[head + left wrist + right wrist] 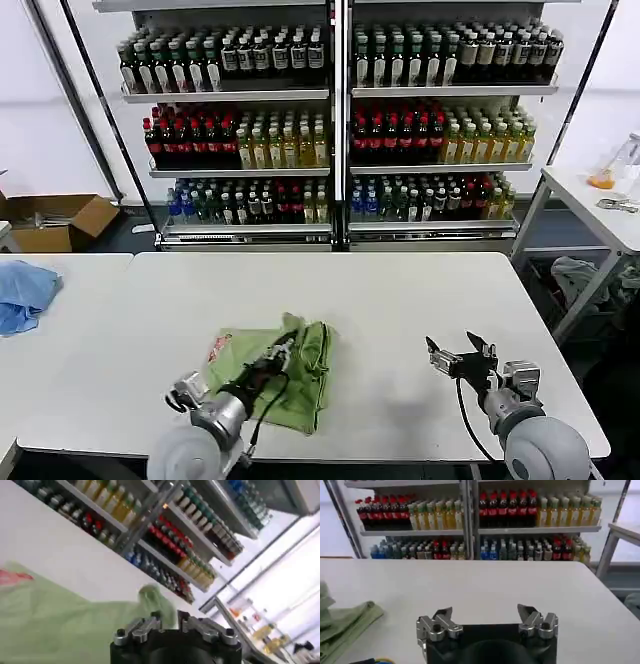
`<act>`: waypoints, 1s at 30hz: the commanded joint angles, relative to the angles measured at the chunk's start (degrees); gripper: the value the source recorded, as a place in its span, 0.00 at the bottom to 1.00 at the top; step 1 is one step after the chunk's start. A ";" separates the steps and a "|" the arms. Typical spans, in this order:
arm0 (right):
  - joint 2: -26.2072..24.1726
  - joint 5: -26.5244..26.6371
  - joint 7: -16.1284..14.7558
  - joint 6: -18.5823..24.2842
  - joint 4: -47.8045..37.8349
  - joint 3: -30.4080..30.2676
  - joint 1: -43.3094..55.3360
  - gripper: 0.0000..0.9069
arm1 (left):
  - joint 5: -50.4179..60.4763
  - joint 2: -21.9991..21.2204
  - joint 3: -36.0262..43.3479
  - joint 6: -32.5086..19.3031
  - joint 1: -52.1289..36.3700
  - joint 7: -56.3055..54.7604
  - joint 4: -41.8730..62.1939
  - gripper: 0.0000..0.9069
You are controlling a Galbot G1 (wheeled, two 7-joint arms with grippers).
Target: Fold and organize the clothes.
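Observation:
The clothes, one light green shirt (pixel 300 385), lie folded into a small bundle near the front left of the white table (pixel 400 300). A red print (pixel 220 348) shows at the bundle's left edge. My left gripper (pixel 287 347) hovers over the bundle. In the left wrist view the left gripper (pixel 168 616) has its fingers open, with a raised bunch of the shirt (pixel 50 620) beyond their tips. My right gripper (pixel 453 350) hovers open over bare table to the shirt's right. The right gripper (pixel 487 614) holds nothing, and the shirt (pixel 340 622) lies off to its side.
A light blue cloth (pixel 22 295) lies on the neighbouring table at the left. Shelves of bottles (pixel 330 120) stand behind the table. A cardboard box (pixel 55 220) sits on the floor at back left. Another white table (pixel 600 200) stands at the right.

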 commanded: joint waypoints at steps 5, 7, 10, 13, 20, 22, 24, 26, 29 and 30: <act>-0.17 0.17 -0.13 0.14 -0.15 0.07 0.27 1.00 | 6.29 -0.75 2.08 1.20 2.00 3.61 -4.25 1.00; -0.12 0.20 -0.14 0.17 -0.19 0.03 0.38 1.00 | 8.07 0.92 -0.65 0.97 3.30 3.45 -4.96 1.00; -0.10 0.19 -0.22 0.21 -0.22 0.01 0.44 1.00 | 13.49 3.65 -5.96 -1.15 5.53 2.75 -3.59 1.00; -0.13 0.19 -0.29 0.29 -0.36 0.14 0.48 1.00 | 14.76 5.30 -10.18 -2.11 6.85 2.00 -1.50 1.00; 0.01 0.17 -0.26 0.30 -0.34 0.29 0.47 1.00 | 18.42 7.52 -14.29 -2.84 6.41 0.83 5.91 1.00; 0.05 0.15 -0.23 0.28 -0.31 0.34 0.39 1.00 | 18.81 7.53 -14.26 -2.83 5.90 0.41 7.08 1.00; 0.04 0.15 -0.21 0.25 -0.19 0.51 0.18 1.00 | 18.70 7.40 -14.00 -2.36 5.17 -0.16 8.60 1.00; -0.02 0.13 -0.18 0.23 -0.11 0.63 -0.02 1.00 | 18.05 7.26 -13.70 -1.81 4.73 -0.27 9.59 1.00; -0.12 0.14 -0.14 0.21 -0.02 0.87 -0.14 1.00 | 14.63 6.86 -13.09 0.15 4.17 -0.11 10.50 1.00; -0.16 0.14 -0.13 0.18 -0.01 0.92 -0.14 1.00 | 13.42 6.70 -12.88 0.82 3.97 0.05 10.77 1.00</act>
